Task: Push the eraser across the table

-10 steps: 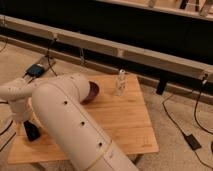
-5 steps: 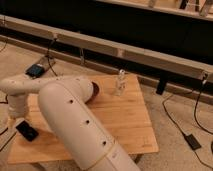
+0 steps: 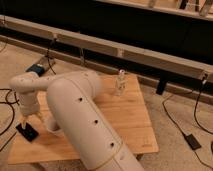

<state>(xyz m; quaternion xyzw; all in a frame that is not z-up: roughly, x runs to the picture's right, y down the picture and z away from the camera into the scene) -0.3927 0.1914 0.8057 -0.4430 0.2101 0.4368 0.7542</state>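
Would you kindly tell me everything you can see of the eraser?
The eraser is a small, flat, black rectangular block, matte-looking, lying flat and slightly askew near the left edge of the light wooden table. The tool points down directly over its far end and appears to touch it.

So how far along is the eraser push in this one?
Well along. Done: the approach, since the gripper is low at the left end of the table, just above the eraser. In hand: the push itself, already under way, as the eraser has turned and shifted left, near the left front corner. Left: at most a little more pushing, as the eraser is already at the table's left edge.
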